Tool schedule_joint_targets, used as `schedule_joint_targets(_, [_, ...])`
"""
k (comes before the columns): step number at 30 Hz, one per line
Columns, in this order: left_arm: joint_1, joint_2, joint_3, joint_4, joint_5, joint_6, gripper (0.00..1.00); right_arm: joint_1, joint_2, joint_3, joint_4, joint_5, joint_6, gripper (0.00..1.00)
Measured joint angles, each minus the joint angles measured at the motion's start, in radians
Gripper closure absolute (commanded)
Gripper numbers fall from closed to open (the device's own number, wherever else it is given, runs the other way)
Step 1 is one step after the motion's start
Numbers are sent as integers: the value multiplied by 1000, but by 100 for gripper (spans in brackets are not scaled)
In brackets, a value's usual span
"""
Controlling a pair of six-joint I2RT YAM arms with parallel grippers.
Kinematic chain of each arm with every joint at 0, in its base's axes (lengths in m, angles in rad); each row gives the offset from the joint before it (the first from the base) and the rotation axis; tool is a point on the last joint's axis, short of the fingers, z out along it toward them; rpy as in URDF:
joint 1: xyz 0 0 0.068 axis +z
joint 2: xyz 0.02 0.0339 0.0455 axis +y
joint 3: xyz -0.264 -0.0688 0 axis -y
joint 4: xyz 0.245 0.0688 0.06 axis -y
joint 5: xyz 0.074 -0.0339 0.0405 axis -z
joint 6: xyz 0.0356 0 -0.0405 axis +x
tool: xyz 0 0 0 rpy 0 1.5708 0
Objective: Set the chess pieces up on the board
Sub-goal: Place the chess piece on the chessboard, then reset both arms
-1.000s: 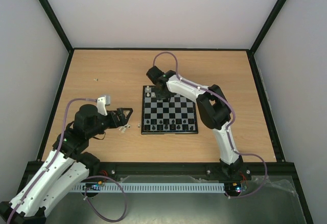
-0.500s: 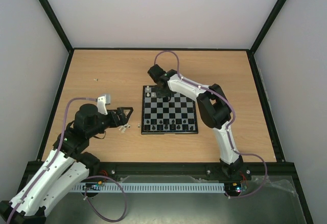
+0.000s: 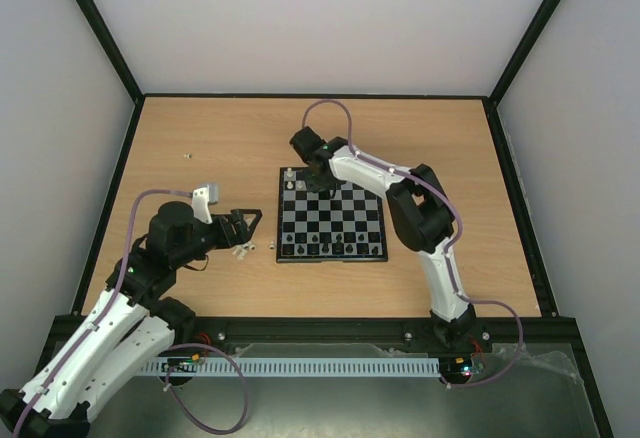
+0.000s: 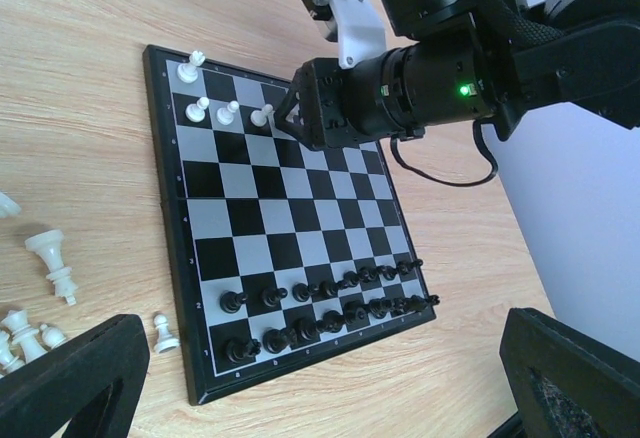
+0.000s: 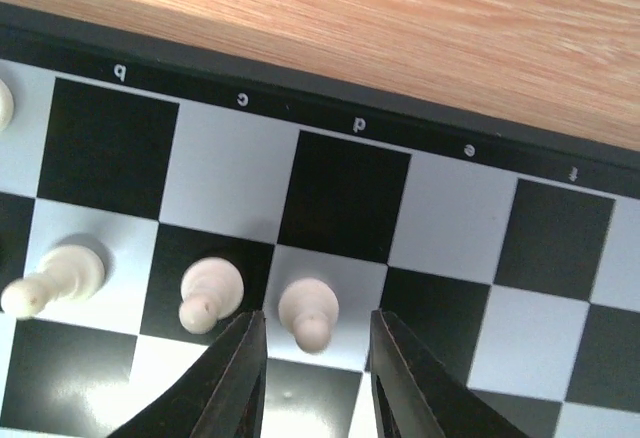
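Board (image 3: pixel 330 220), black and silvery-grey checks inside a thin black border, lies flat on the wooden table (image 3: pixel 450 148), one edge toward the arm bases. The right gripper (image 5: pixel 317 326) hangs over the board's far-left part. Its fingers point down, parted only a little, and stand either side of a cream pawn (image 5: pixel 308 315). A sliver of square shows on each side, so it appears to grip nothing, though contact low at the pawn's base cannot be ruled out from this angle. The left gripper (image 3: pixel 246 224) hovers off the board's left edge, spread wide and empty.

Of the chess pieces, the black men (image 4: pixel 325 298) fill the two rows along the board's near edge. Cream ones on the board are few. A taller piece (image 4: pixel 189 66) stands in the far-left corner square, and three pawns (image 4: pixel 228 111) stand in the second row from the far edge. The straddled pawn is the one farthest from the board's left edge. Several loose cream pieces (image 4: pixel 50 258) wait on the table just off the board's near-left corner.

The pawn is judged featherlight, hard, smooth plastic. It is not fragile, but it is slippery and quick to topple on its small foot. The best hold looks to be across the narrow neck below the head, squeezed gently from above. Its long axis runs straight up from the board, head uppermost.
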Motion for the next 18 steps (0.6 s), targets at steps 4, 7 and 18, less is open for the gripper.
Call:
schedule_joint_targets(4, [0,2,0,5,3,0,0,0,-56,-51,5,7,5,61])
schedule_joint_targets(7, [0,13,0,14,4,0,1,0,-153,-107,13,11,15,33])
schedule_joint_targets(18, [0,79,14,91,-31,-11,0,-6,-655,-310,128,-1,23,1])
